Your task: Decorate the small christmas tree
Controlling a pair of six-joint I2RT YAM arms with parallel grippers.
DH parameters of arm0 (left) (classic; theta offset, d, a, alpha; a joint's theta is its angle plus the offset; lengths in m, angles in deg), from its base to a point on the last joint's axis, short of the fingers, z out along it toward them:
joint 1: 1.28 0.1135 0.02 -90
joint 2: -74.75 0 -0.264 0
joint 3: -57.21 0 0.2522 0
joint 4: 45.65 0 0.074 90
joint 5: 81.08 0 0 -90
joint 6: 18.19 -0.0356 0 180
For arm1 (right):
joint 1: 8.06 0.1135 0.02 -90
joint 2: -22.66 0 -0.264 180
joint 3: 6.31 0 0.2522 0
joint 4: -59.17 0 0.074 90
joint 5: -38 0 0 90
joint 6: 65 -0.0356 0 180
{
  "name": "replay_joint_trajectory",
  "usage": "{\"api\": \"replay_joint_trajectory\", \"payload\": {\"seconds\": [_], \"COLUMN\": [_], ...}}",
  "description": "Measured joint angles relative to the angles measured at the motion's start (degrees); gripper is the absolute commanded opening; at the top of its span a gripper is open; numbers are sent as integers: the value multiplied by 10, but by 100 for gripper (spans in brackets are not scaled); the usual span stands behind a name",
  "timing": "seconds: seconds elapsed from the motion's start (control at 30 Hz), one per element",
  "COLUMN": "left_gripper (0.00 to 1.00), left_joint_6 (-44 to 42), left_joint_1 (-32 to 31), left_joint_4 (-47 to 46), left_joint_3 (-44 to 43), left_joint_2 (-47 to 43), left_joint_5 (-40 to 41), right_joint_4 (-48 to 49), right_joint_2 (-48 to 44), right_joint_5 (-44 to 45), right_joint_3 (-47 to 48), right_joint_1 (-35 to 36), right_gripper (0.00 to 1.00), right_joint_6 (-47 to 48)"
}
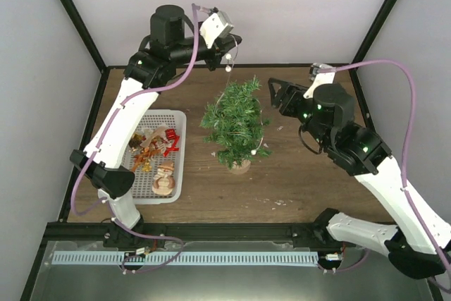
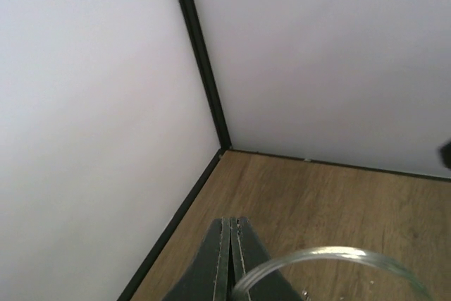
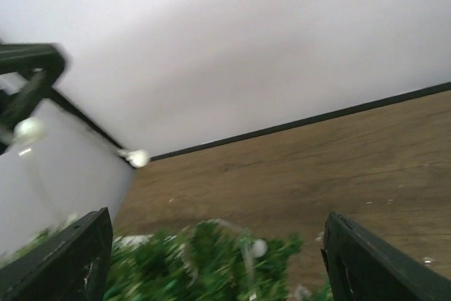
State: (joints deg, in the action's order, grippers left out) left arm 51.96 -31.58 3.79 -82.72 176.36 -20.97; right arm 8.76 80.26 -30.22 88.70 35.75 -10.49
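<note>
Left gripper (image 1: 230, 41) high over the table's (image 1: 303, 181) far edge, pinched shut on a clear beaded strand (image 1: 229, 67).
The right gripper (image 1: 272, 94) gapes wide just right of the small christmas tree (image 1: 236, 121), upright mid-table, dark green, bristly, tan-based, with white beads on it. White basket (image 1: 181, 160) hugs the left edge; bare wood runs to the near and right edges.

**Visibility gaps**

Right wrist view motion-blurred; small dark-green bristly christmas tree (image 3: 211, 262) cut by bottom edge. Left wrist view's bottom crops clear curved loop (image 2: 338, 251). Too small to identify: mixed ornaments (image 1: 155, 147) in white perforated plastic basket (image 1: 181, 163).
</note>
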Motion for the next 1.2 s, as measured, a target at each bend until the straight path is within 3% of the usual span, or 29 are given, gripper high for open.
{"api": "replay_joint_trajectory", "payload": {"seconds": [0.27,0.43,0.53,0.8,1.2], "left_gripper": [0,0,0,0,0], "left_joint_6": [37,66,93,146,167], "left_joint_1": [0,2,9,19,0], "left_joint_4": [-61,-90,-109,-126,-129], "left_joint_3": [6,2,-11,-55,-62], "left_joint_2": [0,11,30,82,86], "left_joint_5": [-82,-135,-172,-231,-259], "right_joint_4": [67,164,216,297,359], "right_joint_2": [0,20,58,154,179], "right_joint_5": [-107,-318,-448,-700,-798], "right_joint_3": [-21,-62,-76,-59,-33], "right_joint_1": [-139,-269,-308,-322,-322], "right_gripper": [68,62,61,60,60], "right_joint_6": [12,14,12,27,34]}}
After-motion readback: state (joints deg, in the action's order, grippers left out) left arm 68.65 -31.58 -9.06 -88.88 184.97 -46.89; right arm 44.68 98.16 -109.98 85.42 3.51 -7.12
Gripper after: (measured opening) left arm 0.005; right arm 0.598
